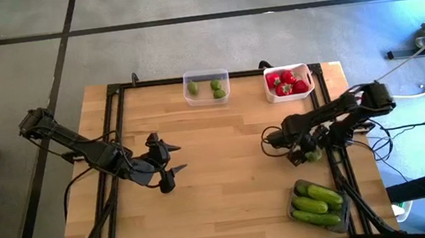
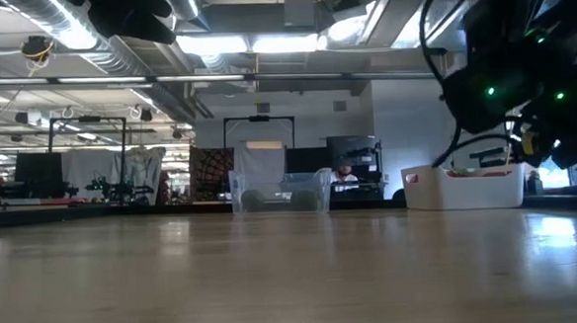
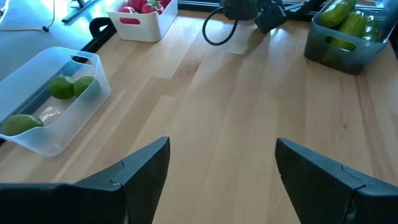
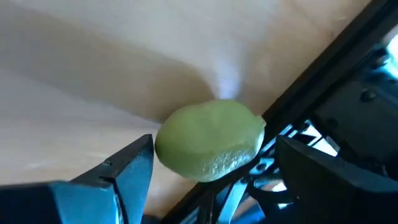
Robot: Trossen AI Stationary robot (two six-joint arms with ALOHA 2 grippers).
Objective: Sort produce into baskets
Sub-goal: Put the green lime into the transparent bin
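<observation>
- Right gripper (image 1: 308, 156) has its fingers spread around a green fruit (image 4: 210, 139) lying beside the black rail (image 1: 335, 170).
- Left gripper (image 1: 170, 158) hangs open over the bare table (image 1: 228, 182).

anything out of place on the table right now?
One stray: a green fruit lies on the wood against the black frame rail, outside every basket, between the right end effector's open fingers. The clear tub holds the other green fruits. Nothing looks spilled or damaged.
</observation>
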